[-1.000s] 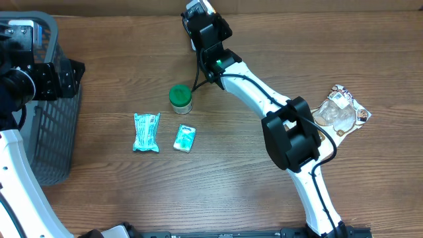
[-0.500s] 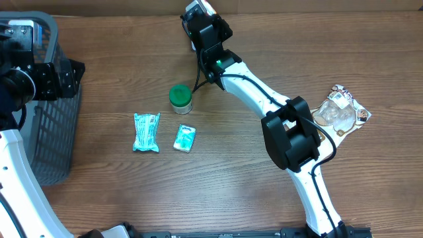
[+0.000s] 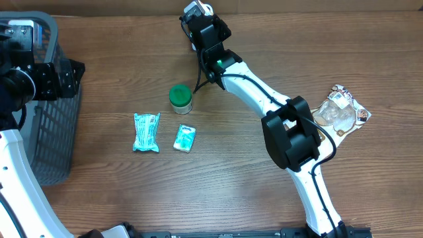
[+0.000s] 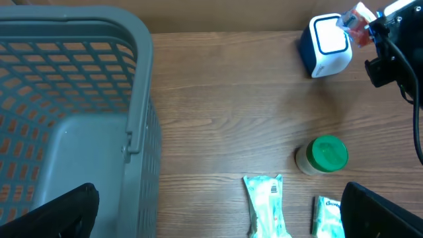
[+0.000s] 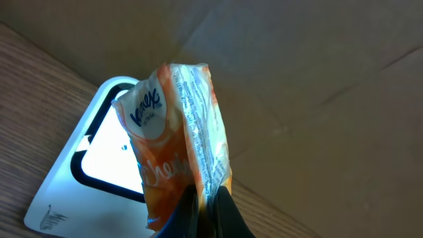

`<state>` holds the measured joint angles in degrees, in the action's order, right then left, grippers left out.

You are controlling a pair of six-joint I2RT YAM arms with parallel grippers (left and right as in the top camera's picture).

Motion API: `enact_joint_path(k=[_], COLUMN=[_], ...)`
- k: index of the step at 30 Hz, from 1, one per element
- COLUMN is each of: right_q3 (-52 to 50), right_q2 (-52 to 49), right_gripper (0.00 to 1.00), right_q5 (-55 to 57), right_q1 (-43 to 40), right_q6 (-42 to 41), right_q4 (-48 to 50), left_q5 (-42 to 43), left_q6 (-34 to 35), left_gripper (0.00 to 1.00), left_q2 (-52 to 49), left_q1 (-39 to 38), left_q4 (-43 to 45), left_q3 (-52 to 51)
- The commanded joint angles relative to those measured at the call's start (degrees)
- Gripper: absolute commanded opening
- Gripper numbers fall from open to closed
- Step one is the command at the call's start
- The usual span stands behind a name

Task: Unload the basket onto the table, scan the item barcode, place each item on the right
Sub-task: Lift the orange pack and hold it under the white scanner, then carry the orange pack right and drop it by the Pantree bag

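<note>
Grips an orange tissue pack (image 5: 178,139) in the right tool (image 5: 205,205), jaws clenched on its lower edge. Holds it upright at 12 o'clock of the desk (image 3: 231,185), just before the window of the white-and-blue scanner (image 5: 99,165); cannot tell whether touching. Spreads the left tool (image 4: 218,192) wide, released and grasping nothing, above the rim of the grey basket (image 4: 142,79) at 9 o'clock. Shows a green-lidded jar (image 3: 180,98) near mid-desk, two teal packets (image 3: 146,132) at 6 o'clock of it, and a crinkled snack bag (image 3: 340,111) at 3 o'clock.
</note>
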<state>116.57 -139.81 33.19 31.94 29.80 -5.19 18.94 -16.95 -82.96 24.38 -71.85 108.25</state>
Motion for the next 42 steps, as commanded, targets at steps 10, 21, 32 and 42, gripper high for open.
enact_joint_path(k=[10, 21, 32, 42], right_q3=[-0.7, -0.7, -18.2, -37.1], right_q2=[15.5, 38.7, 35.5, 35.5], right_gripper=[0.04, 0.04, 0.04, 0.08], right_q5=[-13.2, -33.3, -25.0, -29.9], right_q1=[0.7, -9.8, -31.3, -38.1], right_q6=[-15.8, -50.3, -64.8, -62.4], right_q4=[-15.5, -61.2, -69.7, -47.9], left_q5=[0.9, 0.9, 0.9, 1.0], left_q6=[-1.1, -1.1, -1.1, -1.1], left_gripper=[1.00, 1.00, 0.99, 0.99], left_q2=[-0.2, -0.2, -0.2, -0.2], left_q1=[0.0, 0.0, 0.0, 0.0], left_q4=[0.0, 0.0, 0.0, 0.0], left_q3=[-0.2, -0.2, -0.2, -0.2])
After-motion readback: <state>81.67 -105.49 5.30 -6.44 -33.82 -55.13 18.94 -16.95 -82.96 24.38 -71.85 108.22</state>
